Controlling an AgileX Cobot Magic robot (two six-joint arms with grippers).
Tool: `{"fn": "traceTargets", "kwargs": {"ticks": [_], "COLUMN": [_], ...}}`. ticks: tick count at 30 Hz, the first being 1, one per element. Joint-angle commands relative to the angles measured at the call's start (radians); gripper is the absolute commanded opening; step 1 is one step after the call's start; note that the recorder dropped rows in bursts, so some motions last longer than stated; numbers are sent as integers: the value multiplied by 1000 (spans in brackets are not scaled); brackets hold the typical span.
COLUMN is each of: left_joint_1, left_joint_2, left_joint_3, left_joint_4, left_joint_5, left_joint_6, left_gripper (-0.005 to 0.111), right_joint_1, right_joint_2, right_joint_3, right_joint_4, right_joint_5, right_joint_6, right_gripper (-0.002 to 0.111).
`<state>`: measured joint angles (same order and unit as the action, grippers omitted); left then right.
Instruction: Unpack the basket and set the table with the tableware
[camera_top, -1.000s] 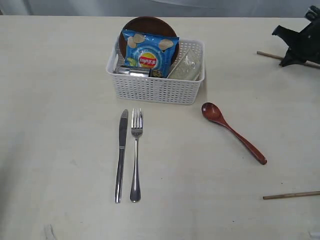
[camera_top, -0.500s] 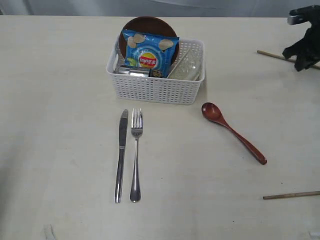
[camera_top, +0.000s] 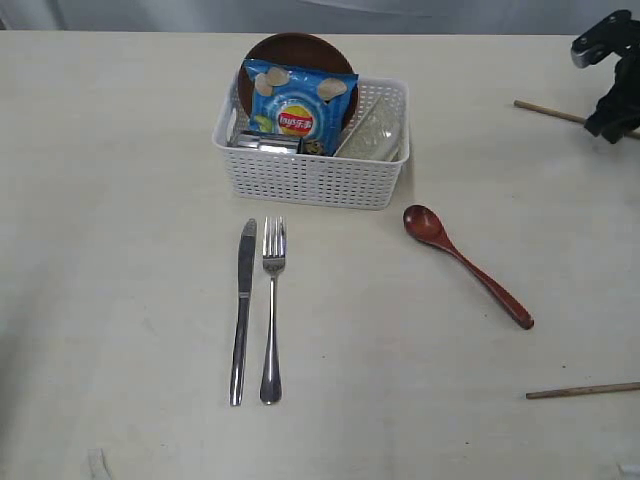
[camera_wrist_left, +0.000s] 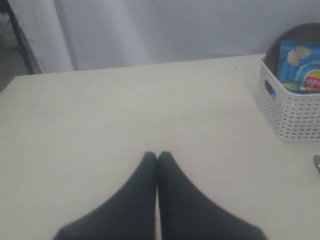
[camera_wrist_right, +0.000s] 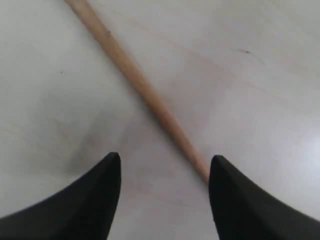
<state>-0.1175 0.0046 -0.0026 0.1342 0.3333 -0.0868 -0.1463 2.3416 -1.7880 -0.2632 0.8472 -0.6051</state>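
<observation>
The white basket (camera_top: 310, 180) stands at the back middle of the table (camera_top: 120, 250). It holds a dark brown plate (camera_top: 295, 48), a steel cup (camera_top: 265, 142) and a pale bowl (camera_top: 372, 130). A knife (camera_top: 242, 310) and fork (camera_top: 272, 310) lie side by side in front of it, with the red-brown spoon (camera_top: 470, 265) to their right. My right gripper (camera_top: 610, 120) (camera_wrist_right: 166, 159) is open over one chopstick (camera_top: 545, 110) (camera_wrist_right: 140, 82), which lies flat on the table, its end by one fingertip. A second chopstick (camera_top: 582, 390) lies at the front right. My left gripper (camera_wrist_left: 157, 156) is shut and empty.
A blue chips bag (camera_top: 298, 105) leans upright in the basket in front of the plate. In the left wrist view the basket (camera_wrist_left: 290, 115) sits far off to one side of bare tabletop, with a grey backdrop behind the table edge.
My right gripper has opened from shut and turned upright over the far-right chopstick, which now lies loose on the table. Nothing else has moved.
</observation>
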Motion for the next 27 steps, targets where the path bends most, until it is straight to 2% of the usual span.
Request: {"fn": "traceTargets", "kwargs": {"ticks": [1, 6, 8, 9, 14, 17, 27], "left_joint_1": [4, 4, 4, 4, 4, 4, 4], "left_joint_2": [-5, -5, -5, -5, -5, -5, -5], "left_joint_3": [3, 3, 3, 3, 3, 3, 3], "left_joint_4": [0, 0, 0, 0, 0, 0, 0], "left_joint_5": [-7, -7, -7, -7, -7, -7, -7], "left_joint_6": [2, 2, 2, 2, 2, 2, 2], "left_gripper": [0, 0, 0, 0, 0, 0, 0], "right_joint_1": [3, 3, 3, 3, 9, 9, 12], "right_joint_2": [25, 45, 59, 66, 118, 137, 137], "right_joint_3": [-5, -5, -5, -5, -5, -5, -5], "right_joint_4": [-12, 0, 41, 53, 51, 51, 61], "right_joint_5": [-19, -72, -65, -60, -18, 7, 112], "right_joint_6": [-56, -54, -48, -48, -48, -48, -57], "right_gripper": [51, 51, 47, 44, 14, 0, -1]}}
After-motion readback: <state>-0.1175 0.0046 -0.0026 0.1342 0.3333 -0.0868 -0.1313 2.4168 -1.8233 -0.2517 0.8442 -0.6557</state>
